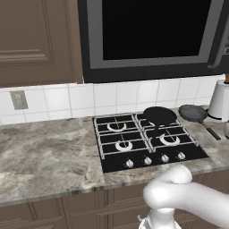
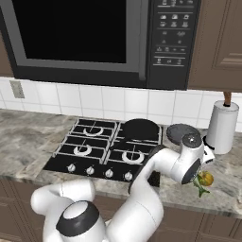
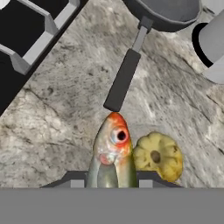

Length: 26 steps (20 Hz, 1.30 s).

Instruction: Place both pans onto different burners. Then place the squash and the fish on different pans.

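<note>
A: Marble-patterned counter (image 1: pixel 44 156) is recorded along a white tiled wall, with a black four-burner hob (image 1: pixel 150 143) set into it and a microwave (image 2: pixel 94 38) mounted above.

B: Are both pans noted?

A: One pan (image 1: pixel 159 115) is seen on the hob's back right burner. The second pan (image 1: pixel 193 112) is seen on the counter just beside the hob's right edge, near the wall, its handle (image 3: pixel 122 81) pointed toward the counter's front edge. The three other burners, front left (image 1: pixel 124 145), back left (image 1: pixel 116 127) and front right (image 1: pixel 169 140), are seen uncovered.

B: Fish?

A: The fish (image 3: pixel 111 151) is seen in the hand view, head orange and body grey-green, rising from between the finger tips. The gripper (image 3: pixel 109 183) is recorded as clamped on the fish, the jaws narrowly parted around its body. Whether the fish is lifted off the counter cannot be told.

B: Squash?

A: The squash (image 3: pixel 158 156) is noted as a yellow, ridged piece, end-on, just beside the fish on the counter near the front edge, right of the hob. In the right base view, a yellow-orange shape with a green tip (image 2: pixel 204 181) is seen below the hand, over the same stretch of counter.

B: Anything else?

A: A white paper towel roll (image 2: pixel 222 126) is recorded upright near the wall, just right of the second pan.
</note>
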{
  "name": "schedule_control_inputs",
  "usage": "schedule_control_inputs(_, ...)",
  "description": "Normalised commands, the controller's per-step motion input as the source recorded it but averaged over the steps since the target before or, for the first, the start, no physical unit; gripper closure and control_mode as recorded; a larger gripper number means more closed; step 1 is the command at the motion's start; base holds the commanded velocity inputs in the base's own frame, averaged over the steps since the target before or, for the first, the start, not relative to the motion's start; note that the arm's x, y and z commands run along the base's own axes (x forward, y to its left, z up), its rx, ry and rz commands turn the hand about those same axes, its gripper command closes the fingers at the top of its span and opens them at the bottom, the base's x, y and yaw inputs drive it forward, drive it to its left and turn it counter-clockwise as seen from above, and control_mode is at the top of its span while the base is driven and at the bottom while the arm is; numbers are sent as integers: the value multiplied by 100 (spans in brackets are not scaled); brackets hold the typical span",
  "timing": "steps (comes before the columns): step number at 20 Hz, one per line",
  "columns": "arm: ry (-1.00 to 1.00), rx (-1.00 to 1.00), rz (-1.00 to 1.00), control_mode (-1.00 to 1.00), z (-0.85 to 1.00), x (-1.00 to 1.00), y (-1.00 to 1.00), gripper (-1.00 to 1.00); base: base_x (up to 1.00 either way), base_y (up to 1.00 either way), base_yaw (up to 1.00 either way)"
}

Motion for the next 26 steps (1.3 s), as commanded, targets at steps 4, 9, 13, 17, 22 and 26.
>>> schedule_control_inputs(4,0,0,0,-100,8,40,16,100,0,0,0)
schedule_control_inputs(9,-2,0,0,-100,13,27,16,100,0,0,0)
schedule_control_inputs(13,-5,0,0,-100,19,21,18,100,0,0,0)
schedule_control_inputs(17,-8,0,0,-100,24,19,23,100,0,0,0)
schedule_control_inputs(22,-10,0,0,-100,5,20,27,100,0,0,0)
schedule_control_inputs(26,-9,0,0,-100,2,23,29,100,0,0,0)
